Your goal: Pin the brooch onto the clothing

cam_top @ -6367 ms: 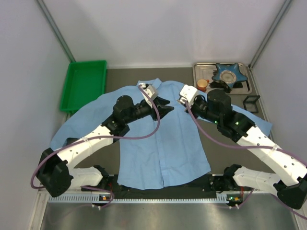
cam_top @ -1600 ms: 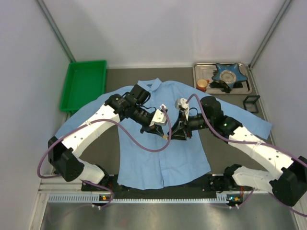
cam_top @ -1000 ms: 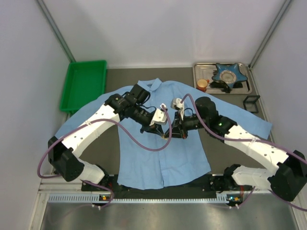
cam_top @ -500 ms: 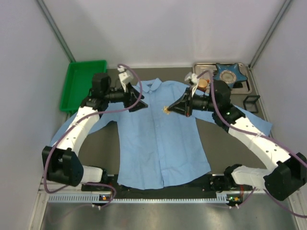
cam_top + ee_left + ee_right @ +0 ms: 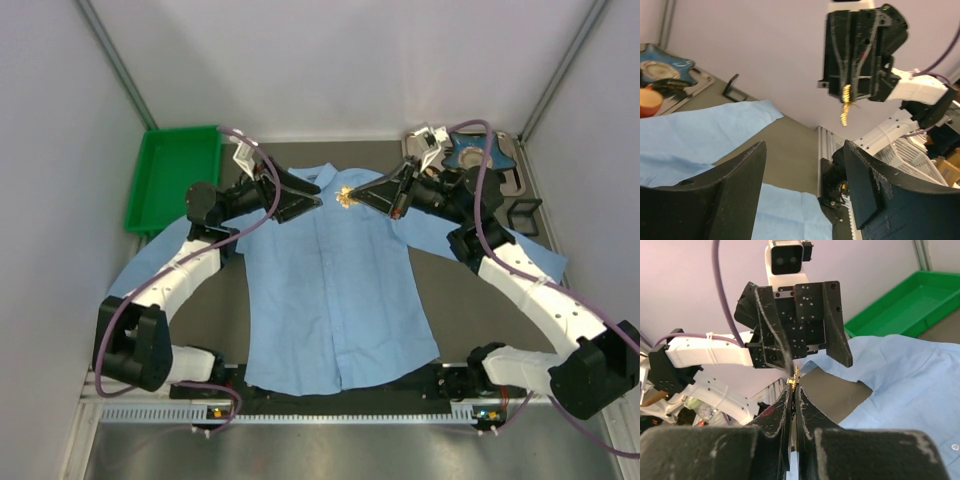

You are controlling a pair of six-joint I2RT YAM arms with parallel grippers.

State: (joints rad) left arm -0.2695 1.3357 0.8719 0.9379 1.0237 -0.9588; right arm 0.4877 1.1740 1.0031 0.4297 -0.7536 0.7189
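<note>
The light blue shirt (image 5: pixel 335 290) lies flat, collar far, buttons down its middle. My right gripper (image 5: pixel 362 196) is raised above the collar area and shut on the gold brooch (image 5: pixel 346 196), which sticks out of its fingertips. In the right wrist view the brooch (image 5: pixel 795 377) shows at the pinched tips. My left gripper (image 5: pixel 308 203) is open and empty, raised, facing the right one a short way to its left. In the left wrist view the brooch (image 5: pixel 845 105) hangs from the right gripper's tips, above and between my left fingers (image 5: pixel 727 195).
A green bin (image 5: pixel 175 175) stands at the back left. A metal tray (image 5: pixel 510 180) at the back right holds a blue star-shaped dish (image 5: pixel 470 150). A small black frame (image 5: pixel 524 215) lies right of the shirt. Walls close both sides.
Both arms have lifted and moved toward the far end of the shirt. The right gripper carried the brooch from mid-chest to above the collar. The left gripper now faces it, open.
</note>
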